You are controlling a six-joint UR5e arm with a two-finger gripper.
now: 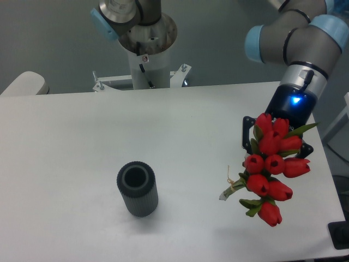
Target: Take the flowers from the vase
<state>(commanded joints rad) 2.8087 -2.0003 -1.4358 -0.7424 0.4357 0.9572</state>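
Plainly the flowers (271, 172), light and floppy, hang clear of the vase (137, 189) in the clenched gripper (275, 143), best held by the tied stems.

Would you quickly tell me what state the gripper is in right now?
Gripper: shut on the flowers, held in the air to the right of the vase.

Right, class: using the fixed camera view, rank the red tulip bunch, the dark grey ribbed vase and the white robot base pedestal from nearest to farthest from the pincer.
1. Red tulip bunch: held in the pincer, right side.
2. Dark grey ribbed vase: front left.
3. White robot base pedestal: rear, left of the pincer, farther away.
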